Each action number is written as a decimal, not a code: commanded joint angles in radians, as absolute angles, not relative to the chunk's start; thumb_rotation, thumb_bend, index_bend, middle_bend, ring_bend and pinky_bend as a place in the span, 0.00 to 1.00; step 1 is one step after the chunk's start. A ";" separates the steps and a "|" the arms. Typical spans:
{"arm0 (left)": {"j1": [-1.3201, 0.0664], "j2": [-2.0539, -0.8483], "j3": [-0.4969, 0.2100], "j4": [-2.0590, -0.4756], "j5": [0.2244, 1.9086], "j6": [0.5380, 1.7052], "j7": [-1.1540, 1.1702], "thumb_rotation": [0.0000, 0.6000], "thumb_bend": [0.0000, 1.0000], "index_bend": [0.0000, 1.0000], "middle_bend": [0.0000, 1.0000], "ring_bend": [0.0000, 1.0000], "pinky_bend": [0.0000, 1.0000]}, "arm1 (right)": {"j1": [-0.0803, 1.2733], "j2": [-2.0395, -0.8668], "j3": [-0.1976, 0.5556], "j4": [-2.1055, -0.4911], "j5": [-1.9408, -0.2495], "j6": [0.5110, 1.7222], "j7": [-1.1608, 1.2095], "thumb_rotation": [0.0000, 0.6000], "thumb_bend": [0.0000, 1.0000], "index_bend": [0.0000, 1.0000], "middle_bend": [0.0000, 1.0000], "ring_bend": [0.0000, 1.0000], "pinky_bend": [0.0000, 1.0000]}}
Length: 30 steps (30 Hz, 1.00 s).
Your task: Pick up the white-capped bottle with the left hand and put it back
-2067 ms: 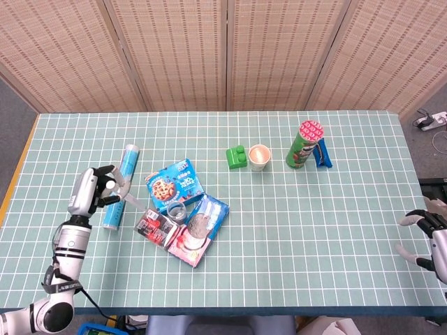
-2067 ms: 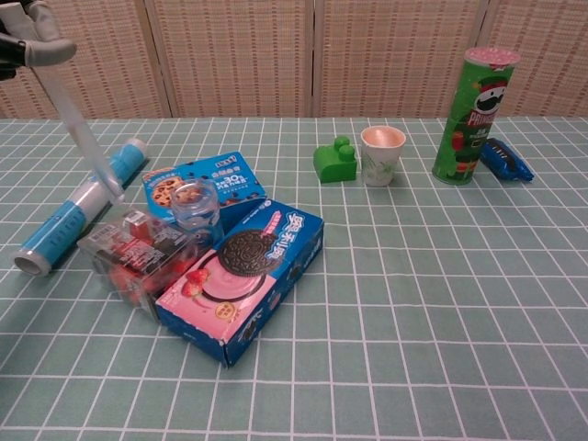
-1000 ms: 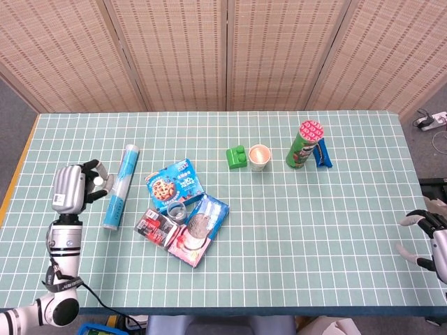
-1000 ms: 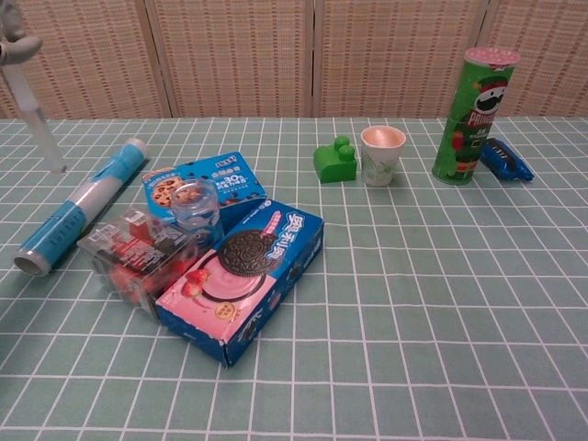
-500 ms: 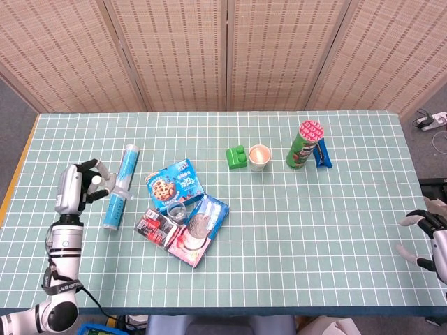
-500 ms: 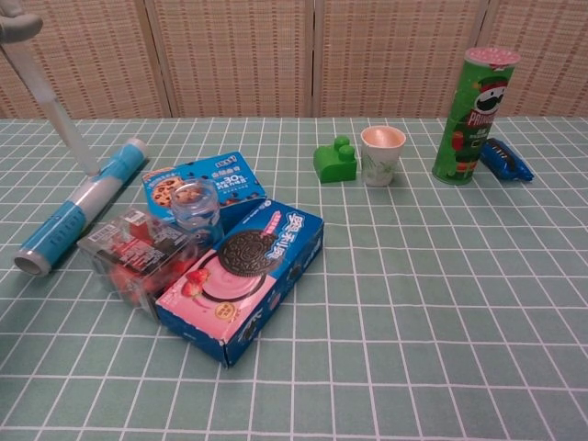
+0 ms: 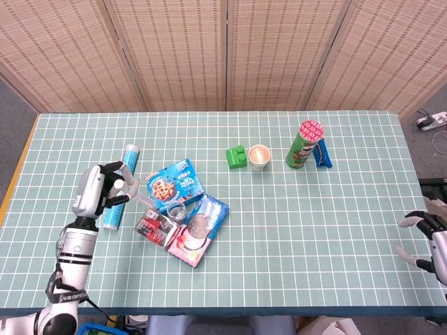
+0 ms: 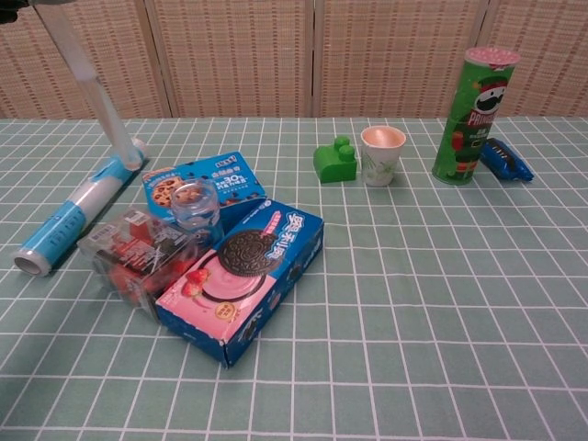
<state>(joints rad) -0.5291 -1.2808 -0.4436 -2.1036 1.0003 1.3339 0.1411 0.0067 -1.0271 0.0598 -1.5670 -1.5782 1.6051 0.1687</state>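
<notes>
Green grid table (image 7: 335, 230), left hand (image 7: 98, 190) fingers closed, holding a clear rod, white-capped bottle (image 8: 73, 209) lying just beside.

Counter (image 7: 293, 230) covered in green grid cloth. Lying on it: blue-and-white tube (image 8: 78, 209), cookie box (image 7: 174, 185), pink-and-blue biscuit box (image 8: 246, 280), clear snack pack (image 8: 129, 253), green block (image 7: 237, 157), paper cup (image 7: 259, 156), upright green chip can (image 7: 302, 145), blue packet (image 8: 506, 159).

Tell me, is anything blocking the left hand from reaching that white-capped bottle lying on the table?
Nothing visible does. The left hand hovers right at the white-capped bottle, which lies in the open on the table; the cookie box sits apart, beside it.
</notes>
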 commanded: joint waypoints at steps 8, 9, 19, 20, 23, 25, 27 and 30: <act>-0.597 -1.337 -0.441 -2.113 0.981 1.358 0.233 1.00 0.39 0.85 1.00 0.95 1.00 | 0.007 -1.024 0.057 -1.565 -1.583 1.606 0.178 1.00 0.10 0.44 0.37 0.35 0.58; -0.601 -1.341 -0.440 -2.113 0.979 1.359 0.238 1.00 0.39 0.85 1.00 0.95 1.00 | 0.007 -1.024 0.057 -1.564 -1.583 1.605 0.178 1.00 0.10 0.44 0.37 0.35 0.58; -0.639 -1.376 -0.425 -2.103 0.951 1.351 0.274 1.00 0.39 0.85 1.00 0.95 1.00 | 0.008 -1.021 0.056 -1.562 -1.585 1.604 0.188 1.00 0.10 0.44 0.37 0.34 0.58; -0.643 -1.381 -0.425 -2.101 0.946 1.352 0.274 1.00 0.39 0.85 1.00 0.95 1.00 | 0.008 -1.021 0.055 -1.562 -1.585 1.604 0.190 1.00 0.10 0.44 0.37 0.34 0.58; -0.651 -1.392 -0.417 -2.092 0.937 1.349 0.283 1.00 0.39 0.85 1.00 0.95 1.00 | 0.007 -1.020 0.055 -1.561 -1.586 1.606 0.194 1.00 0.10 0.44 0.37 0.34 0.58; -0.657 -1.399 -0.410 -2.083 0.938 1.350 0.295 1.00 0.39 0.85 1.00 0.95 1.00 | 0.006 -1.019 0.055 -1.560 -1.587 1.608 0.198 1.00 0.10 0.44 0.37 0.34 0.58; -0.660 -1.409 -0.404 -2.074 0.939 1.355 0.302 1.00 0.39 0.85 1.00 0.95 1.00 | 0.006 -1.018 0.055 -1.560 -1.588 1.609 0.201 1.00 0.10 0.44 0.37 0.35 0.58; -0.666 -1.419 -0.400 -2.064 0.932 1.355 0.306 1.00 0.39 0.85 1.00 0.95 1.00 | 0.006 -1.017 0.055 -1.559 -1.588 1.610 0.206 1.00 0.10 0.44 0.37 0.35 0.58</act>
<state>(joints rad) -0.6644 -1.4181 -0.4007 -2.0653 0.9336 1.3546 0.3054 0.0056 -1.0173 0.0547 -1.5586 -1.5880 1.6097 0.2056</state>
